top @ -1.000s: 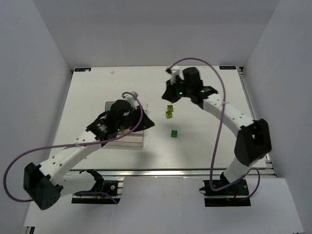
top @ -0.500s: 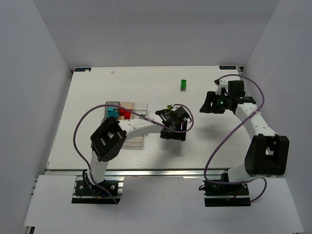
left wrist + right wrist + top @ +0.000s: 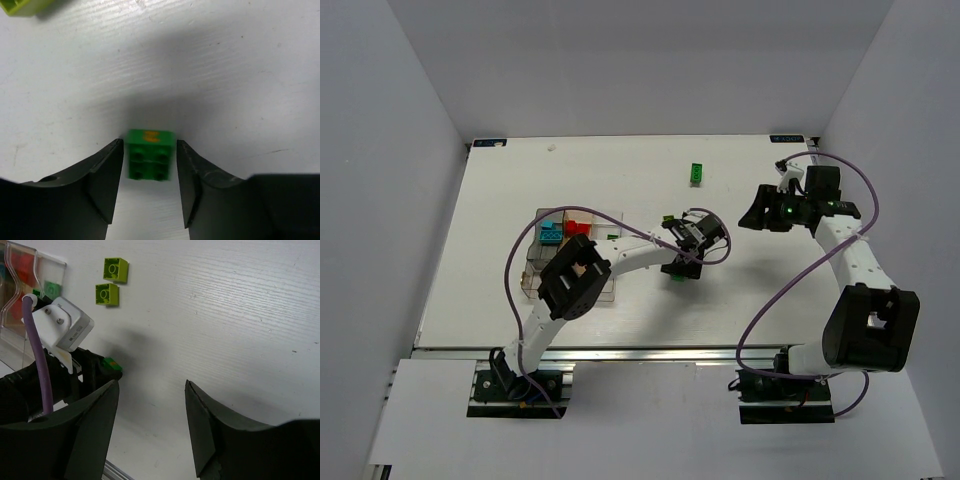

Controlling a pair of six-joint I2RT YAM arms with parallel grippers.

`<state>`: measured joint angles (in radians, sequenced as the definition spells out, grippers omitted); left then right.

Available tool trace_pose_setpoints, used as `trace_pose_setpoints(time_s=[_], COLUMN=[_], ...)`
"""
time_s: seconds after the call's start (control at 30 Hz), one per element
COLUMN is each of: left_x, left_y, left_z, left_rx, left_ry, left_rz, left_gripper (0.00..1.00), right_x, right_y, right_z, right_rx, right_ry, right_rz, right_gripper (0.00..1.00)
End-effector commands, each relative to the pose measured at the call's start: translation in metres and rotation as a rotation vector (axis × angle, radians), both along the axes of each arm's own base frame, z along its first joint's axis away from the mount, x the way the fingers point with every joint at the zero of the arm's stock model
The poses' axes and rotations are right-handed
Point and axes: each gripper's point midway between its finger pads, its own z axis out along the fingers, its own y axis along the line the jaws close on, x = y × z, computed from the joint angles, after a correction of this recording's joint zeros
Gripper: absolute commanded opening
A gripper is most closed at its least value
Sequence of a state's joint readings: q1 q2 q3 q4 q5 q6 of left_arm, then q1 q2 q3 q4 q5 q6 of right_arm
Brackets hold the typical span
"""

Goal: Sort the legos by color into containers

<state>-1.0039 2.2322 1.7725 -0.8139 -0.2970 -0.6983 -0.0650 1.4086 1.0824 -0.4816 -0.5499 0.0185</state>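
Note:
A dark green lego (image 3: 150,161) sits on the white table between my left gripper's (image 3: 149,143) fingertips, whose jaws are still closing on its two sides. From the top view that gripper (image 3: 685,262) is at the table's middle. My right gripper (image 3: 760,212) hangs open at the right, nothing between its fingers (image 3: 151,382). Two lime legos (image 3: 115,269) (image 3: 107,294) lie just beyond the left gripper. Another green lego (image 3: 697,173) lies far back. The containers (image 3: 534,268) stand left of centre, with cyan (image 3: 552,232) and red (image 3: 580,228) legos inside.
The left arm's purple cable (image 3: 620,225) loops over the containers. White walls close in the table on three sides. The right arm's cable (image 3: 775,300) arcs over the table's right part.
My left arm came down at the table's middle and is now closing around the green lego. My right arm drew back to the right and opened; a green lego now lies far back.

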Motion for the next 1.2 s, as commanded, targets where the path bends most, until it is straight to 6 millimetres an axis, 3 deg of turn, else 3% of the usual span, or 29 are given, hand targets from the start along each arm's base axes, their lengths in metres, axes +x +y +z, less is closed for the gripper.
trace_pose_setpoints(time_s=[0.0, 0.13, 0.23, 0.3, 0.33, 0.37, 0.4, 0.43, 0.47, 0.57, 0.6, 0.67, 0.8, 0.93, 1.0, 1.07, 1.1, 1.17], left_x=[0.006, 0.013, 0.022, 0.027, 0.034, 0.038, 0.039, 0.049, 0.052, 0.065, 0.064, 0.072, 0.083, 0.093, 0.098, 0.102, 0.103, 0.105], left_y=[-0.001, 0.006, 0.010, 0.023, 0.036, 0.044, 0.061, 0.080, 0.094, 0.142, 0.153, 0.172, 0.188, 0.194, 0.198, 0.208, 0.207, 0.210], left_z=[0.014, 0.028, 0.062, 0.081, 0.112, 0.123, 0.125, 0.148, 0.153, 0.153, 0.144, 0.140, 0.125, 0.112, 0.103, 0.098, 0.095, 0.093], left_rx=[0.013, 0.007, -0.042, -0.052, -0.096, -0.112, -0.097, -0.131, -0.130, -0.086, -0.053, -0.032, 0.001, 0.022, 0.038, 0.053, 0.057, 0.057], left_ry=[-0.039, -0.073, -0.124, -0.168, -0.218, -0.245, -0.257, -0.294, -0.306, -0.313, -0.301, -0.298, -0.267, -0.239, -0.222, -0.208, -0.200, -0.192], left_rz=[-0.004, 0.029, 0.068, 0.102, 0.137, 0.162, 0.185, 0.229, 0.252, 0.320, 0.303, 0.315, 0.315, 0.319, 0.324, 0.345, 0.342, 0.349], left_gripper=[0.55, 0.24, 0.03, 0.00, 0.00, 0.00, 0.00, 0.00, 0.00, 0.00, 0.00, 0.00, 0.00, 0.08, 0.19, 0.36, 0.55, 0.67], right_x=[-0.005, -0.010, -0.019, -0.026, -0.030, -0.031, -0.033, -0.035, -0.036, -0.037, -0.038, -0.037, -0.032, -0.024, -0.019, -0.015, -0.010, 0.000], right_y=[0.002, 0.002, 0.005, 0.008, 0.007, 0.006, 0.007, 0.006, 0.007, 0.013, 0.015, 0.019, 0.028, 0.036, 0.040, 0.044, 0.045, 0.043], right_z=[0.006, 0.004, -0.002, -0.007, -0.014, -0.017, -0.019, -0.024, -0.026, -0.031, -0.032, -0.035, -0.038, -0.035, -0.029, -0.029, -0.025, -0.026], right_rx=[0.019, 0.007, -0.013, -0.039, -0.051, -0.069, -0.082, -0.088, -0.089, -0.080, -0.081, -0.094, -0.134, -0.153, -0.156, -0.159, -0.160, -0.184], right_ry=[-0.007, -0.022, -0.045, -0.068, -0.060, -0.063, -0.069, -0.062, -0.059, -0.046, -0.045, -0.049, -0.060, -0.071, -0.090, -0.086, -0.094, -0.099], right_rz=[0.022, 0.050, 0.116, 0.171, 0.183, 0.190, 0.203, 0.203, 0.207, 0.224, 0.235, 0.263, 0.310, 0.330, 0.335, 0.337, 0.331, 0.311], right_gripper=[0.61, 0.59, 0.59, 0.62, 0.63, 0.64, 0.64, 0.64, 0.64, 0.65, 0.66, 0.69, 0.73, 0.73, 0.74, 0.74, 0.74, 0.77])
